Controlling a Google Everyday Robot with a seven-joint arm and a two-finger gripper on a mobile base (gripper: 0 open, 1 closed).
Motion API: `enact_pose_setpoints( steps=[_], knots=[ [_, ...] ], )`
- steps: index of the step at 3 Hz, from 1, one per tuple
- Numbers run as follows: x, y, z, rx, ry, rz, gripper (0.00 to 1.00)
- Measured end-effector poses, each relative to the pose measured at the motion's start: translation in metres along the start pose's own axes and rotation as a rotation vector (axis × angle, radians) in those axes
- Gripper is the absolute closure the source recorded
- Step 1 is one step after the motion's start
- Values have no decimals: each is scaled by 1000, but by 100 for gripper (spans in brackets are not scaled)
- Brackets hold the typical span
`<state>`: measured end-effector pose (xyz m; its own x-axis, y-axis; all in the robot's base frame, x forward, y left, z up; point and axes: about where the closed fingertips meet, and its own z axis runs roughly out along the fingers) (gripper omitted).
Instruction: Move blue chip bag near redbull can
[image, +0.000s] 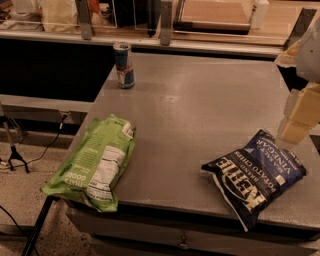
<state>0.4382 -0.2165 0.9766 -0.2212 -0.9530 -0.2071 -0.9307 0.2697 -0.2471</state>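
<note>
The blue chip bag (255, 175) is dark navy with white "KETTLE" lettering and lies flat near the table's front right corner. The redbull can (124, 65) stands upright at the table's far left, well apart from the bag. My gripper (296, 122) comes in from the right edge of the view. It hangs just above the far right end of the blue chip bag and holds nothing that I can see.
A larger light-green bag (95, 162) lies at the grey table's (200, 110) front left, overhanging the edge. A counter with containers and clear stands (165, 20) runs behind the table. A tripod leg and cables (15, 155) are on the floor at left.
</note>
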Motion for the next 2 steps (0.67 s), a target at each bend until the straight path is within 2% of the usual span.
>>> enact_pose_setpoints(
  steps=[1, 2],
  knots=[
    [0, -1, 1, 1, -1, -4, 0],
    [5, -6, 14, 9, -14, -43, 0]
  ],
)
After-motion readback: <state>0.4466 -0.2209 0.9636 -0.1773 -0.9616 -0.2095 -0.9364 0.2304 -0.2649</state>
